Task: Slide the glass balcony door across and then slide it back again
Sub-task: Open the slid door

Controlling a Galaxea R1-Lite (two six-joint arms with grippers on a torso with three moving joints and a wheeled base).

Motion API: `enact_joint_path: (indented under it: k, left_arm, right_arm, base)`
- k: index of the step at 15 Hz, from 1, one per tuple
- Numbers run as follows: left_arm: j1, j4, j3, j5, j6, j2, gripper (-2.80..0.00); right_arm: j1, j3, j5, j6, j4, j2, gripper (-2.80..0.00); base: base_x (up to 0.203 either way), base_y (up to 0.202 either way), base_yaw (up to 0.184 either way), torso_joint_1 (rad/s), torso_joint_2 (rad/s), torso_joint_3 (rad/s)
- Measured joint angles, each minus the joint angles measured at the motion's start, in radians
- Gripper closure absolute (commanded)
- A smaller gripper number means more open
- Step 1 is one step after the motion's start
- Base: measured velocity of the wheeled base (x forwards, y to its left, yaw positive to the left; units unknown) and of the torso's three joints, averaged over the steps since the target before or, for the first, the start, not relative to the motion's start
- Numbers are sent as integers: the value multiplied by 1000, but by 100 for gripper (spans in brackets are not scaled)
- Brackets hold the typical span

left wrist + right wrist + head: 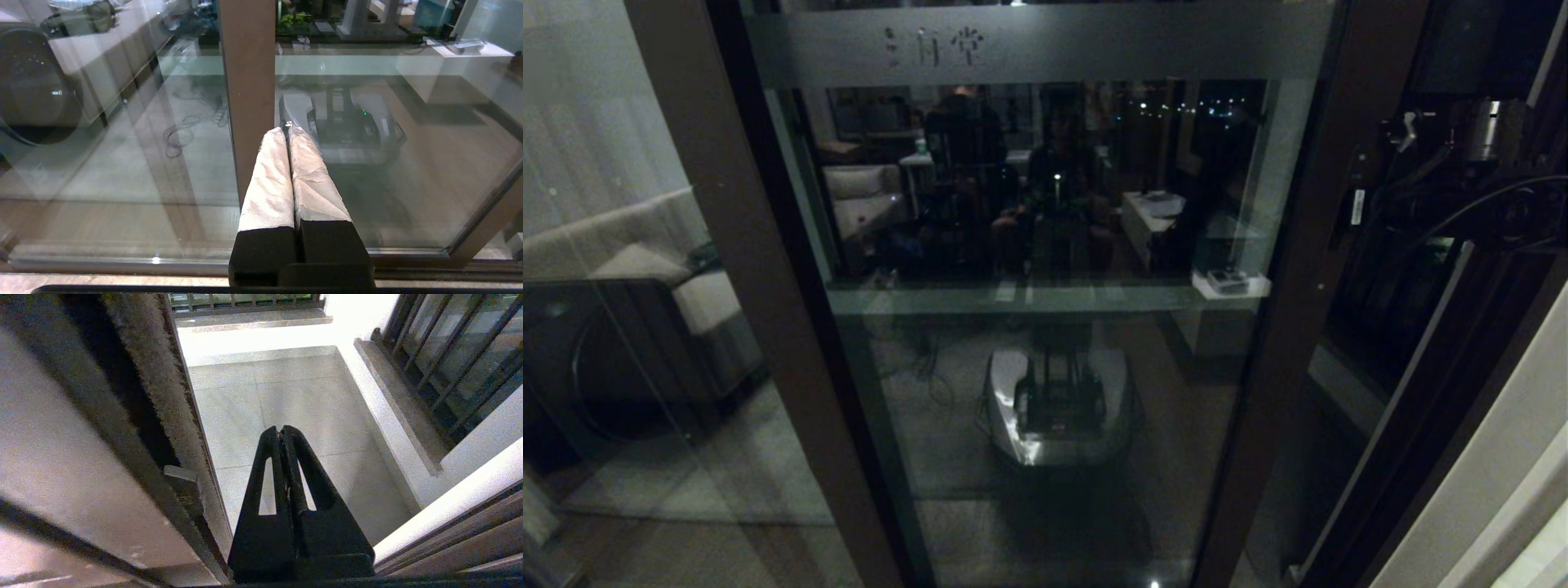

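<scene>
The glass balcony door (1303, 286) fills the head view: clear glass in a dark brown frame, with a frosted band and small characters along the top. My left gripper (286, 130) is shut, with nothing between its white-wrapped fingers (267, 183). Their tips sit at the edge of a brown upright stile (247, 81), where it meets the glass. My right gripper (281, 430) is also shut and empty. It hangs over the pale balcony floor tiles (253, 388), just beside the door's open edge with its brush seal (163, 396). The right arm (1470, 155) shows dark at the upper right, beyond the door's right stile.
A fixed glass pane (621, 245) on the left reflects a sofa. Right of the door is a dark open gap (1388, 327), then a pale wall (1503, 457). A black-barred window (449, 355) and a white ledge (457, 498) border the balcony floor.
</scene>
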Motion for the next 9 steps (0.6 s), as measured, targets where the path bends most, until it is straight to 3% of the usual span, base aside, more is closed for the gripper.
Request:
enact_joint_path:
  k: [2,3,4,9]
  left_arm:
    - [0,0,0,0,0,0,0]
    - [0,0,0,0,0,0,0]
    - [0,0,0,0,0,0,0]
    - [0,0,0,0,0,0,0]
  right_arm:
    - [8,0,-2,6,25,-15,0]
    - [19,-10,-8,11,-109,-26,0]
    - [25,1,-17,13,-131,-41,0]
    - [74,58,-19,7,-73,-88,0]
  base:
    - [0,0,0,0,0,0]
    - [0,0,0,0,0,0]
    - [0,0,0,36,12,2]
    - [0,0,0,0,0,0]
